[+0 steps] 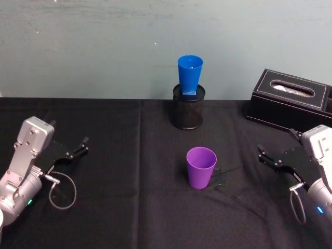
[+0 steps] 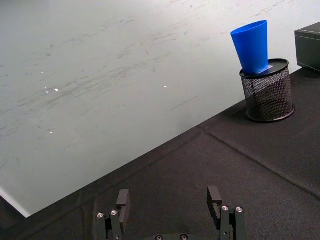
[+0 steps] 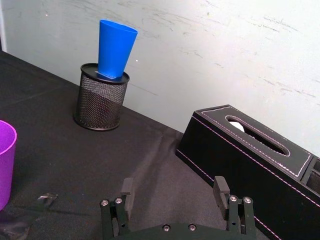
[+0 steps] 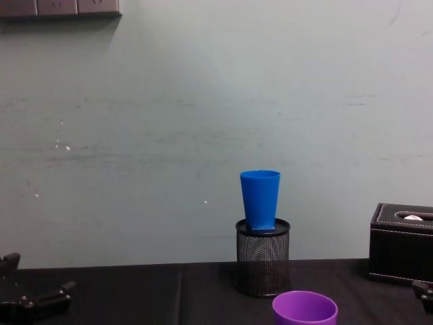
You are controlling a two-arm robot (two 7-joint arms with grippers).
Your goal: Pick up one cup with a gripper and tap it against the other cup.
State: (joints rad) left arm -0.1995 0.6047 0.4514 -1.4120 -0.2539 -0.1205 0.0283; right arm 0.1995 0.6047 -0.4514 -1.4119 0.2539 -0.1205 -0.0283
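The purple cup (image 1: 201, 167) stands upright on the black tablecloth near the middle, also at the lower edge of the chest view (image 4: 304, 310) and at the edge of the right wrist view (image 3: 5, 160). The blue cup (image 1: 190, 75) sits upright on top of a black wire-mesh pen holder (image 1: 188, 108) at the back, against the wall (image 2: 251, 45) (image 3: 116, 49) (image 4: 260, 200). My left gripper (image 1: 78, 148) hovers open at the table's left side, far from both cups (image 2: 169, 200). My right gripper (image 1: 263, 155) is open at the right, level with the purple cup and apart from it (image 3: 174, 192).
A black tissue box (image 1: 290, 101) stands at the back right, close behind the right gripper (image 3: 250, 155). A small clear scrap (image 1: 223, 184) lies on the cloth just right of the purple cup. The pale wall runs along the table's far edge.
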